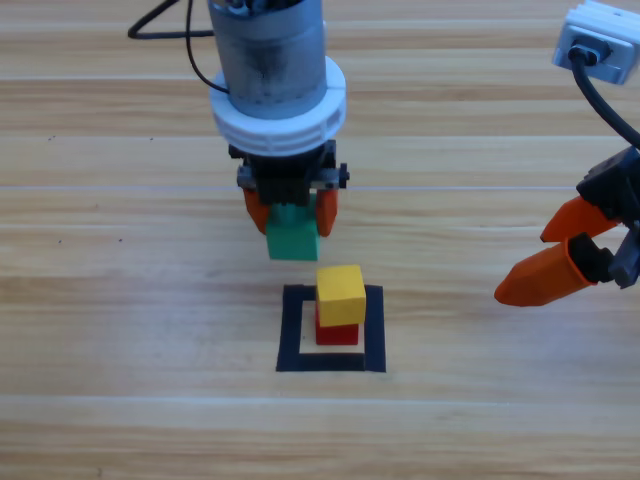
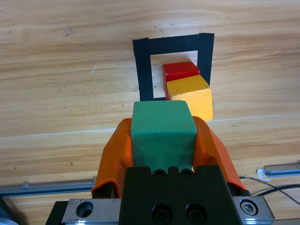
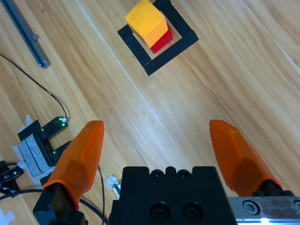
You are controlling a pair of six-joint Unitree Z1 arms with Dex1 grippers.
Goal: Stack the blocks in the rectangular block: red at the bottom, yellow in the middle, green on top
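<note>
The yellow cube [image 1: 340, 294] rests on the red cube [image 1: 337, 331] inside the black tape square [image 1: 331, 362]. My left gripper [image 1: 291, 213] is shut on the teal-green cube [image 1: 292, 237], held above the table just behind and left of the stack. From the left wrist, the green cube [image 2: 162, 133] fills the jaws, with the yellow cube [image 2: 191, 96], red cube [image 2: 180, 71] and tape square [image 2: 142, 65] beyond it. My right gripper [image 1: 556, 250] hangs open at the right edge, holding nothing; its wrist view shows the stack's yellow cube [image 3: 146, 21] far off.
A white box with a black cable [image 1: 597, 44] sits at the back right corner. A metal rail [image 3: 26, 33] and thin wires [image 3: 49, 96] lie on the wood in the right wrist view.
</note>
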